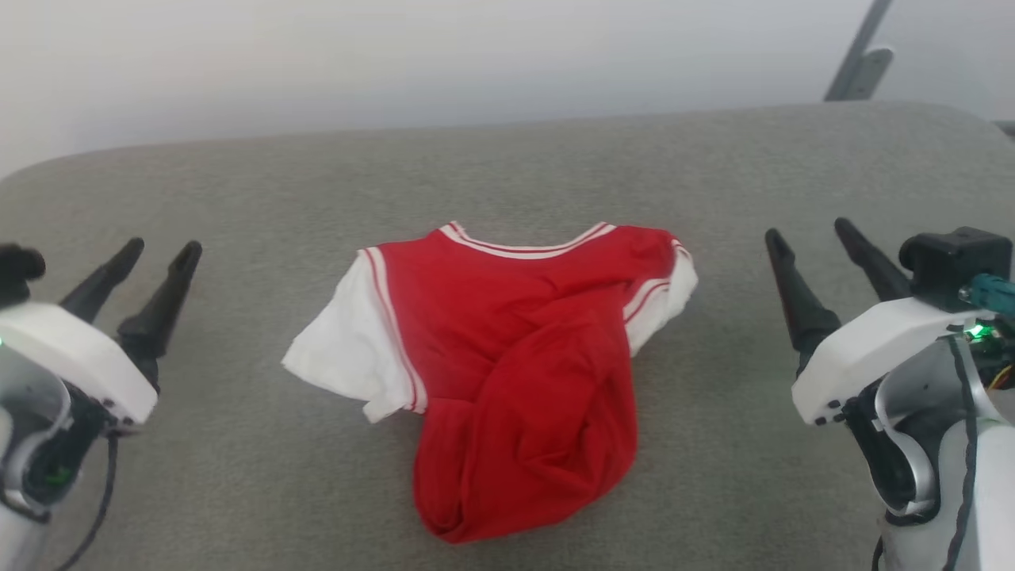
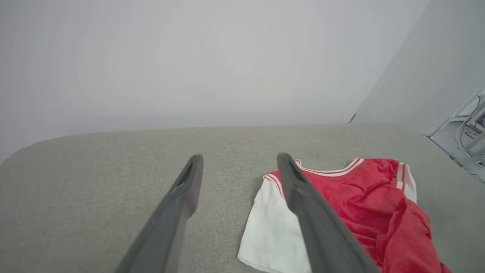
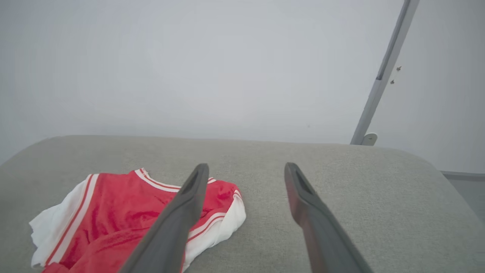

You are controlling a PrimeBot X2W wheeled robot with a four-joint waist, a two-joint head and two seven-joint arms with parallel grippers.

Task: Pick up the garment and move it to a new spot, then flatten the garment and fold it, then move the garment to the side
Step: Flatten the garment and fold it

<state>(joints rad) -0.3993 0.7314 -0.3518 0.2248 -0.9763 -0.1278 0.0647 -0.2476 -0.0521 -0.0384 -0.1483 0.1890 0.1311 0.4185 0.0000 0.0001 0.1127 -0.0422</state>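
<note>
Grey fabric surface (image 1: 238, 476) before a pale wall (image 1: 396, 55) carries the red T-shirt (image 1: 507, 349) in its middle, collar toward the wall, white sleeves out to both sides, the lower part bunched and twisted toward the robot. Left gripper (image 1: 162, 246) and right gripper (image 1: 809, 230) stand well apart from it, one on each side, fingers spread and empty, probably ready for the first pick-up.

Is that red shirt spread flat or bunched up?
Bunched up, not folded. The garment has its lower half twisted into a heap; only one white sleeve lies fairly flat.
</note>
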